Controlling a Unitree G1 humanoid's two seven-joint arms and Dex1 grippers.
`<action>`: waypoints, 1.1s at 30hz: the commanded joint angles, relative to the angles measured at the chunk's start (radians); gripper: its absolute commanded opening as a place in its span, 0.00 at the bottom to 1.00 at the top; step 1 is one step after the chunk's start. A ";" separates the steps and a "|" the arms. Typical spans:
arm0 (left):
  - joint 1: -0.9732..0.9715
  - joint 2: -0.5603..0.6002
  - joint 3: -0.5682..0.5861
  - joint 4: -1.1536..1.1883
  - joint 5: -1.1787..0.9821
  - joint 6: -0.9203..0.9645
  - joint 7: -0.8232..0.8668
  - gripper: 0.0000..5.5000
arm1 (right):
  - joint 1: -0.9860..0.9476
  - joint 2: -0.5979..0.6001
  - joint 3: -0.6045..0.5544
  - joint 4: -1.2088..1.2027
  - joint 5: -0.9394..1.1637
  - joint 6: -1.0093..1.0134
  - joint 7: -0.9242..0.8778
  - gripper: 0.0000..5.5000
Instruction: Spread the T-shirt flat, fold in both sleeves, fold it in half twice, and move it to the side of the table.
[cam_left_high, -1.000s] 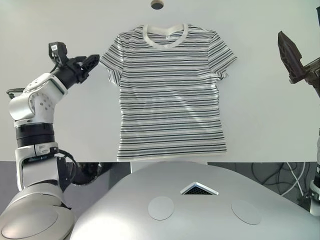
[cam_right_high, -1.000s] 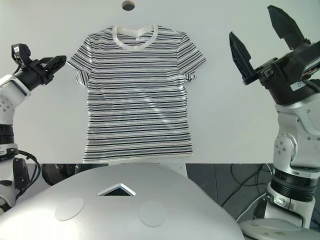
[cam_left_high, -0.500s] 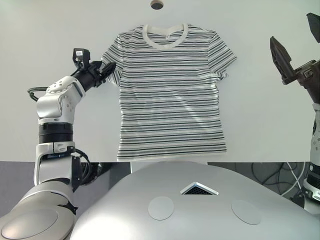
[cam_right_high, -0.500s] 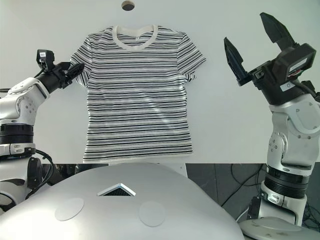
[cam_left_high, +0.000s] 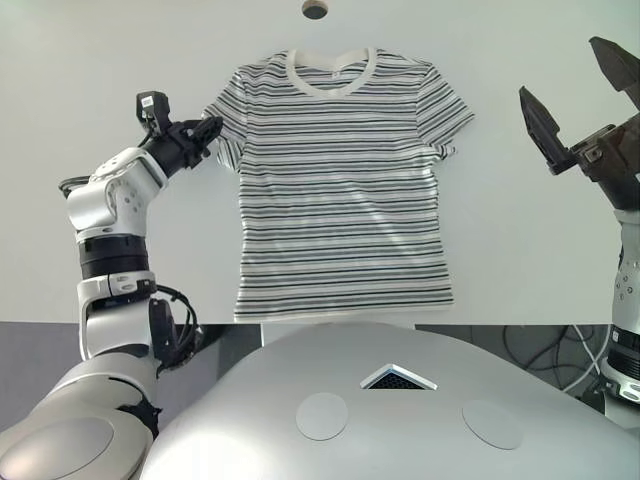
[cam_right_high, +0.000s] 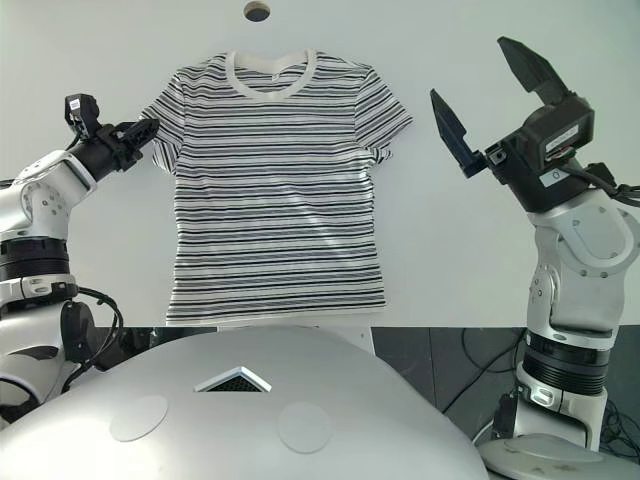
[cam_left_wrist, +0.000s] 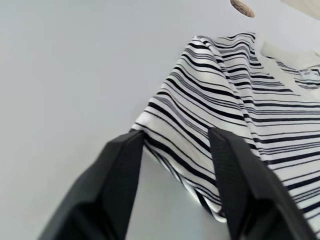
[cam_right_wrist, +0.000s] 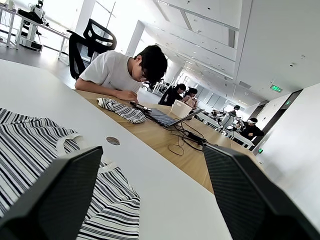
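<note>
A black-and-white striped T-shirt (cam_left_high: 340, 180) lies spread flat on the white table (cam_left_high: 520, 250), collar at the far side and both sleeves out. My left gripper (cam_left_high: 203, 131) is open at the edge of the shirt's left sleeve (cam_left_wrist: 190, 145), its fingertips low over the table; the wrist view has the sleeve hem between the two fingers. My right gripper (cam_right_high: 470, 68) is open wide and held in the air to the right of the right sleeve (cam_right_high: 385, 110), nothing in it. The right wrist view looks past its fingers (cam_right_wrist: 60, 195) onto the collar and sleeve (cam_right_wrist: 110, 182).
A round hole (cam_left_high: 314, 9) sits in the table just beyond the collar. Bare table lies on both sides of the shirt. The near table edge (cam_left_high: 520, 323) runs just below the hem. Desks with people stand in the room behind.
My left gripper has moved right to the left sleeve's edge. My right arm has come leftward and lower, nearer the right sleeve, still open.
</note>
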 joint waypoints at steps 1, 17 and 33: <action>0.003 -0.012 -0.008 0.023 0.021 0.046 0.011 0.29 | 0.001 0.010 0.000 0.005 -0.010 -0.003 0.003 0.69; 0.021 -0.024 -0.006 -0.088 0.019 0.001 -0.011 0.00 | -0.008 0.030 0.011 0.010 -0.029 -0.006 0.001 0.69; -0.004 -0.122 -0.246 -0.279 0.176 -0.071 0.013 0.00 | -0.006 0.059 0.055 0.039 -0.073 -0.040 -0.003 0.69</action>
